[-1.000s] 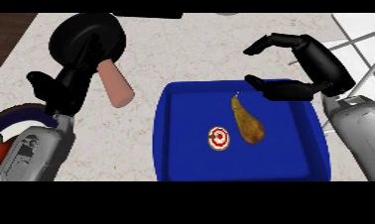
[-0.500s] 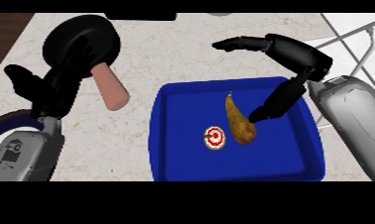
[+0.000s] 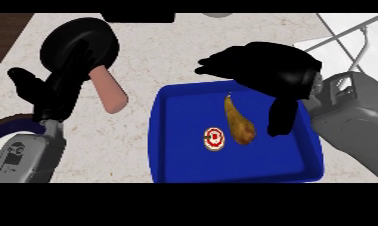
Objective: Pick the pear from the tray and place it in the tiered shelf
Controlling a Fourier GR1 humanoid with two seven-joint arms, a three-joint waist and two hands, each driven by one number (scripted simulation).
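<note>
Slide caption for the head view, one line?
Right hand open over the pear in the blue tray, wire shelf at right.

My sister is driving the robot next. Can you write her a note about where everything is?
Left robot hand: open, resting at the left, by the black frying pan with a pink handle.
Right robot hand: open, holding nothing, above the blue rectangular tray.
Brown-yellow pear: lying in the tray, beside a small round red-and-white thing.
White wire tiered shelf: far right.
Done: nothing yet. Left: grasp the pear, lift it, put it in the shelf.
</note>
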